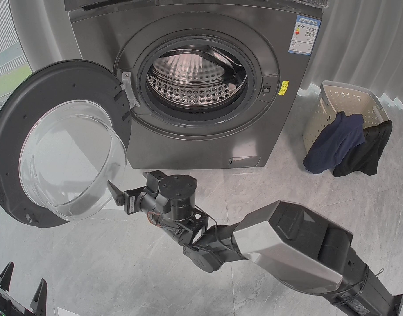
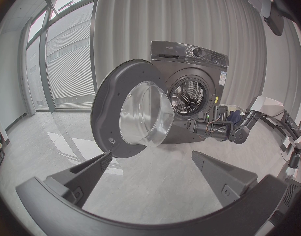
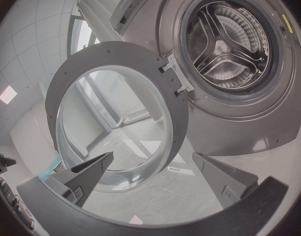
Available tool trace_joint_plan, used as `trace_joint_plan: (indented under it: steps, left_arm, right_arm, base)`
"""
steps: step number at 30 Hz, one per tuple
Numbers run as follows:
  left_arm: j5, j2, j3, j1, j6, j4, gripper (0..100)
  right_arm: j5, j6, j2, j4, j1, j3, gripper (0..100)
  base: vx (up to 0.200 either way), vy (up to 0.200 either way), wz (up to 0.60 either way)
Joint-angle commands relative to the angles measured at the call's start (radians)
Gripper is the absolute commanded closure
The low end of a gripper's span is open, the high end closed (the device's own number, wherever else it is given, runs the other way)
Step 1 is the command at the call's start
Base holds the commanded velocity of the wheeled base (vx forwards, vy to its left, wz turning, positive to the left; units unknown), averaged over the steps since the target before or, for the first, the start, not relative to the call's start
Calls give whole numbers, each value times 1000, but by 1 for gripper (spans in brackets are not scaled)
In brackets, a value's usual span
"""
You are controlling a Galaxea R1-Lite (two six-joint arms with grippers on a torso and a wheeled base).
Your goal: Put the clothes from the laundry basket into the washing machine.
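The grey washing machine stands with its round door swung wide to the left and its steel drum bare. A cream laundry basket sits on the floor to the machine's right, with a dark blue garment and a black garment draped over its front rim. My right gripper hangs open and holding nothing low in front of the machine, beside the door's glass bowl, far from the basket. My left gripper is open at the lower left, well back from the door.
Grey tiled floor spreads in front of the machine. The open door takes up the space left of the drum. Pleated curtains hang behind, and a window wall runs along the left.
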Motion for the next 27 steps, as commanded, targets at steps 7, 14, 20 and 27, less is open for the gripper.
trace_joint_plan:
  steps: [7, 14, 20, 27]
  left_arm:
    - [0, -17, 18, 1, -1, 0, 0]
    - [0, -17, 18, 1, -1, 0, 0]
    - [0, -17, 18, 1, 0, 0, 0]
    - [0, -17, 18, 1, 0, 0, 0]
  right_arm:
    - [-23, -40, -529, -5, -179, 594, 0]
    - [-21, -120, -893, -11, -349, 1047, 0]
    - [-6, -132, -1209, -22, -555, 1361, 0]
    - [32, -181, -1604, -28, -687, 1731, 0]
  base:
    - [0, 0, 0]
    - [0, 0, 0]
    - [0, 0, 0]
    - [0, 0, 0]
